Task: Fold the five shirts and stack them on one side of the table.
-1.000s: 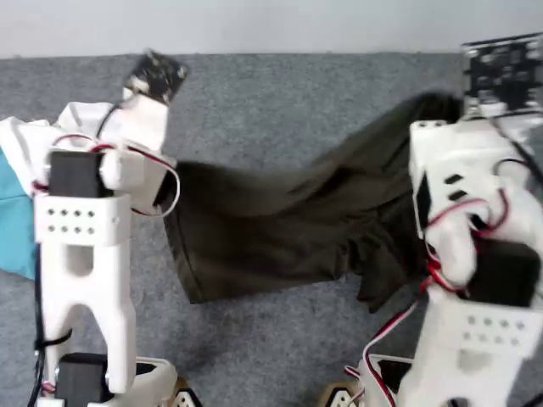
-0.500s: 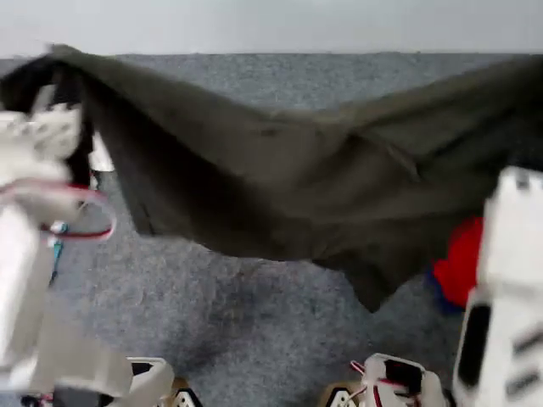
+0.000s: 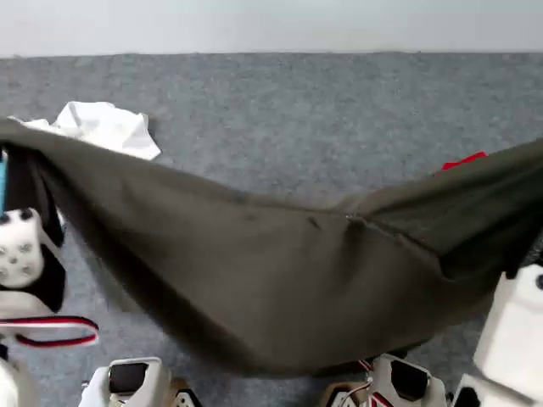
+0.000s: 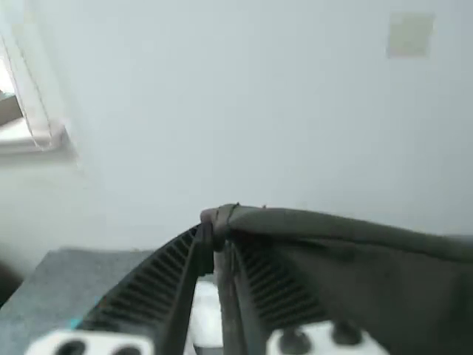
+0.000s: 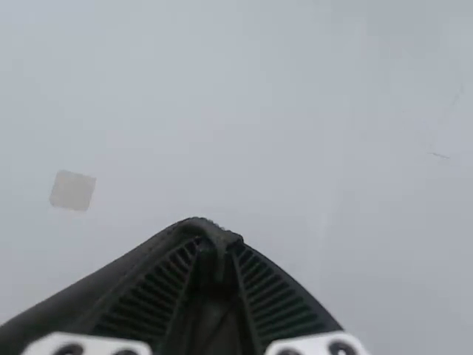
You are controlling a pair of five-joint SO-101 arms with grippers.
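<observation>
A dark olive shirt hangs stretched across the high view, lifted well above the grey table between my two arms. My left gripper is shut on one edge of the olive shirt, at the left of the high view. My right gripper is shut on the opposite edge of the olive shirt; both wrist views face a pale wall. A crumpled white shirt lies at the back left of the table. A bit of red cloth peeks over the olive shirt at the right.
The white arm bases stand at the table's front edge, partly hidden under the hanging shirt. A teal sliver shows at the left edge. A pale wall bounds the table's far side.
Both arms have lifted the olive shirt off the table and swung it up toward the camera and the front edge, stretching it wide. The red cloth came into sight.
</observation>
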